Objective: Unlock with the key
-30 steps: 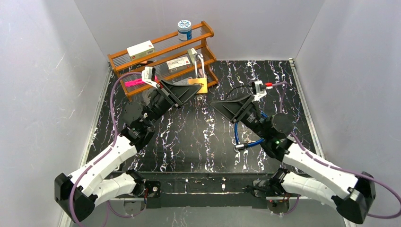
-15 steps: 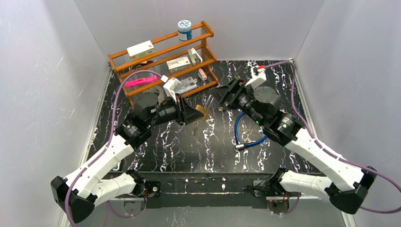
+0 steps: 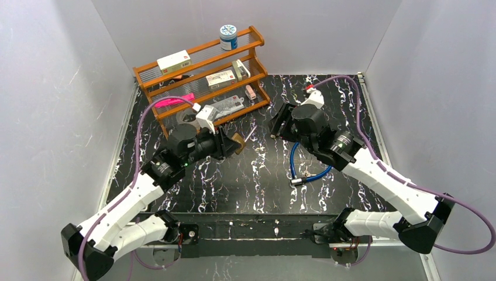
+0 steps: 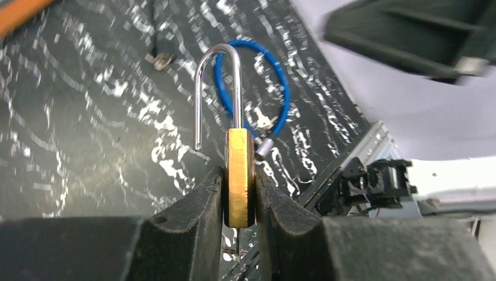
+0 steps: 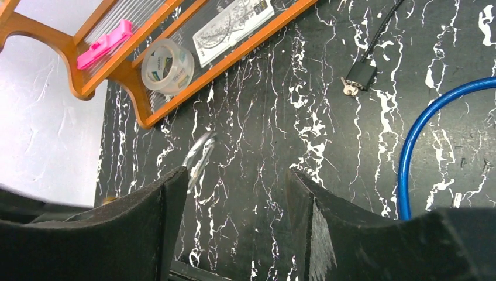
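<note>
Nearest the arm bases, a blue cable lock [image 3: 304,170] lies looped on the black marbled table [image 3: 234,187], right of centre. Just beyond it, the left gripper [image 4: 240,175] is clamped on the brass padlock [image 4: 240,146], fingers pressed flat against both faces of the body, edge-on to the wrist camera. The padlock is held up off the table, its long silver shackle pointing away from the fingers, one leg ending free beside the body. Across from it the right gripper [image 5: 237,181] hangs with jaws wide apart and nothing between them, and the shackle shows just past its left finger. A small key [image 5: 350,88] on a black fob lies on the table near the blue loop, apart from both grippers. At the far left stands the wooden rack [image 3: 199,64], with a tape roll [image 5: 168,65] on its lowest shelf.
</note>
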### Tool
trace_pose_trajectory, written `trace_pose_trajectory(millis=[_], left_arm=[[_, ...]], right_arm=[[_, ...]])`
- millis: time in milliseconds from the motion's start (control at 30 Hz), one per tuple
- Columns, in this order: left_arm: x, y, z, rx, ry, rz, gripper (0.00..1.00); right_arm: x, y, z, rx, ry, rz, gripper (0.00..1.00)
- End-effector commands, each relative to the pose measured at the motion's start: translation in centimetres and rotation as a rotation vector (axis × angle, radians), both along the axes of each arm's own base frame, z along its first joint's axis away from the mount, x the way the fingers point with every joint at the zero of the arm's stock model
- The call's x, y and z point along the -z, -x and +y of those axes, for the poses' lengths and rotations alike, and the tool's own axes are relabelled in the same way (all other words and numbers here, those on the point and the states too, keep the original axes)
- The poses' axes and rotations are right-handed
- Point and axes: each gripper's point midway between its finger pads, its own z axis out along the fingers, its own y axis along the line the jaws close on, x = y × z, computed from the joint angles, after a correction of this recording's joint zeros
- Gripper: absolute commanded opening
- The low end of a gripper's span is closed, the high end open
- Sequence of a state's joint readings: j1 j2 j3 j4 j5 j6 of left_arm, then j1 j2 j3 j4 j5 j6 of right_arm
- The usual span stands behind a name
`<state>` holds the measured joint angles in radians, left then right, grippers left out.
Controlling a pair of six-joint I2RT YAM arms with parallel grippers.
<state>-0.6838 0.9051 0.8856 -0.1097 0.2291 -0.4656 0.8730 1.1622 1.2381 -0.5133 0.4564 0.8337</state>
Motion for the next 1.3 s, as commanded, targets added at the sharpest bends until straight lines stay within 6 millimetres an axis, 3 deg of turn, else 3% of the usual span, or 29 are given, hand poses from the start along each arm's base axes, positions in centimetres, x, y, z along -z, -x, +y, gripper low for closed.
trace_pose_trajectory(millis=[0, 167, 500, 633, 833, 1033, 1267], left_arm=[[3.5, -2.5, -0.8, -0.161, 0.086, 0.185, 0.0], [6.3, -3.5, -4.7, -0.113, 0.204, 0.37, 0.0], [12.0, -6.0, -5.7, -0.219, 0.238, 0.465, 0.0], [14.8, -7.1, -4.7, -0.292, 0.177, 0.456, 0.0], [16.9, -8.8, -3.3, -0.386, 0.15, 0.402, 0.0], [19.1, -10.6, -0.1, -0.532, 0.112, 0.39, 0.05], [21.1, -11.2, 4.6, -0.689, 0.088, 0.385, 0.08]], right_arm=[[-1.5, 0.4, -1.1, 0.036, -0.051, -0.042, 0.69], [0.1, 1.0, -1.2, 0.035, -0.078, -0.006, 0.68], [2.3, 2.4, -1.4, 0.032, -0.129, 0.06, 0.67], [2.5, 2.4, -1.2, 0.025, -0.128, 0.069, 0.67], [3.2, 2.5, -1.2, 0.026, -0.11, 0.087, 0.67], [4.3, 2.8, -1.5, 0.034, -0.095, 0.11, 0.67], [5.2, 2.7, -1.5, 0.041, -0.074, 0.127, 0.67]])
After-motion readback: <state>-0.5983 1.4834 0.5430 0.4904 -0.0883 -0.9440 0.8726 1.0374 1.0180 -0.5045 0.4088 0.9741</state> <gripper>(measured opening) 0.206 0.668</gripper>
